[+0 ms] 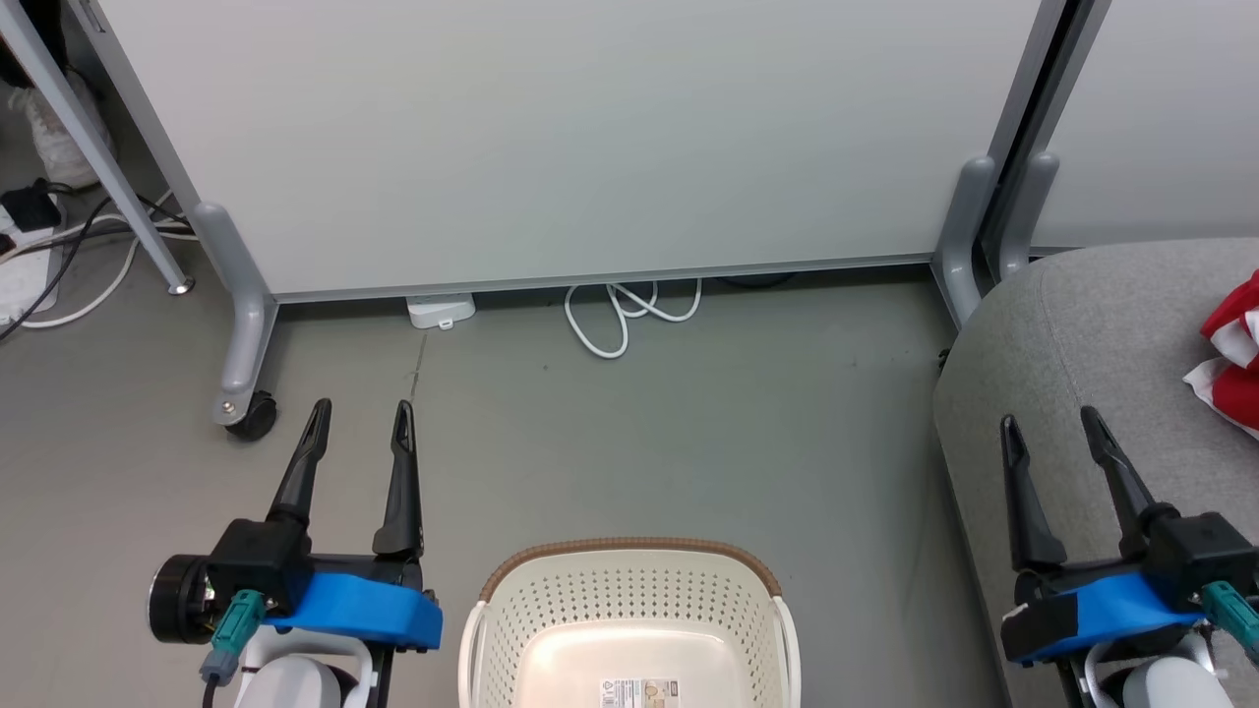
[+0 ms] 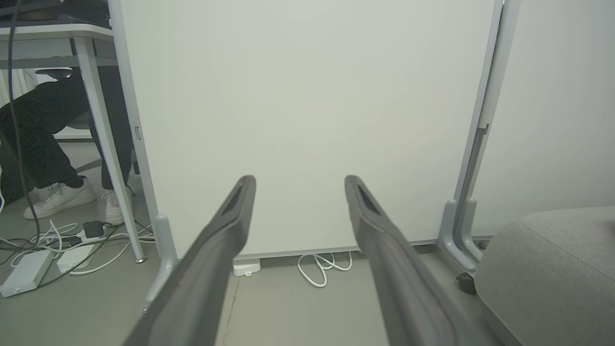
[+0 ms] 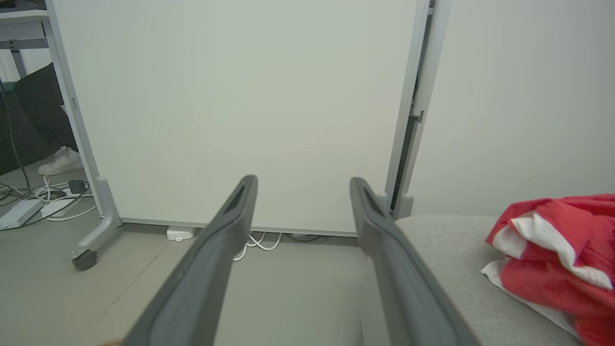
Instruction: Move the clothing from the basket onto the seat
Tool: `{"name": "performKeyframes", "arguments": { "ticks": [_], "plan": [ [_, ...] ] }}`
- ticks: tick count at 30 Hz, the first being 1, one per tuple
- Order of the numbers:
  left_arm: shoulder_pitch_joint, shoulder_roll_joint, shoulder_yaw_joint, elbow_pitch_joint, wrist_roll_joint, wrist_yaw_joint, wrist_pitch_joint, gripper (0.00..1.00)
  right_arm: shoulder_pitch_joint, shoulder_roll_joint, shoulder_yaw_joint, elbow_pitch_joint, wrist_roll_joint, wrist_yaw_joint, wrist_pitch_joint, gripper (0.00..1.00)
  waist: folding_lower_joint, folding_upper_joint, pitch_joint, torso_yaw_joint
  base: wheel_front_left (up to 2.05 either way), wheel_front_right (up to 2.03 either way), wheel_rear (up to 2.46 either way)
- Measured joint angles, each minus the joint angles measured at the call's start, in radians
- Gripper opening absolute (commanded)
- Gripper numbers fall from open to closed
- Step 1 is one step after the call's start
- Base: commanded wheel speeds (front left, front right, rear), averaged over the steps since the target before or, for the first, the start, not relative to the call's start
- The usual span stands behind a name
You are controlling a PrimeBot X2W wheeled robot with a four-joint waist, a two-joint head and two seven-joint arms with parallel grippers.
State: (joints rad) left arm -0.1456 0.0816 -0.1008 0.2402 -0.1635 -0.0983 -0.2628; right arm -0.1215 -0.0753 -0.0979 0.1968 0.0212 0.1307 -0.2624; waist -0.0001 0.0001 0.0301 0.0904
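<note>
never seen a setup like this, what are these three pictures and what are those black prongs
These are three cameras on one wheeled robot with two arms. The head view looks down from its head. The black prongs are its grippers: the left gripper and the right gripper, each with two long dark fingers, spread open and holding nothing.

The other two pictures come from cameras on each wrist, looking along the left gripper's and the right gripper's own fingers.

On the floor between the arms stands a cream-white perforated plastic basket; the part in view holds no clothes. On the right is a large grey fabric seat, with soft red-and-white clothing lying on it. Behind stands a pale wheeled partition panel.
</note>
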Motion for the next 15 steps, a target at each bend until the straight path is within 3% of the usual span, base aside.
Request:
{"name": "performKeyframes", "arguments": {
  "ticks": [15],
  "plan": [
    [0.072,-0.024,0.031,0.006,0.023,-0.022,0.000,1.00,0.093,0.022,-0.043,0.019,0.030,0.000,0.000,1.00,0.0001,0.0000,-0.041,0.014,0.00,0.00,0.00]
  ]
}}
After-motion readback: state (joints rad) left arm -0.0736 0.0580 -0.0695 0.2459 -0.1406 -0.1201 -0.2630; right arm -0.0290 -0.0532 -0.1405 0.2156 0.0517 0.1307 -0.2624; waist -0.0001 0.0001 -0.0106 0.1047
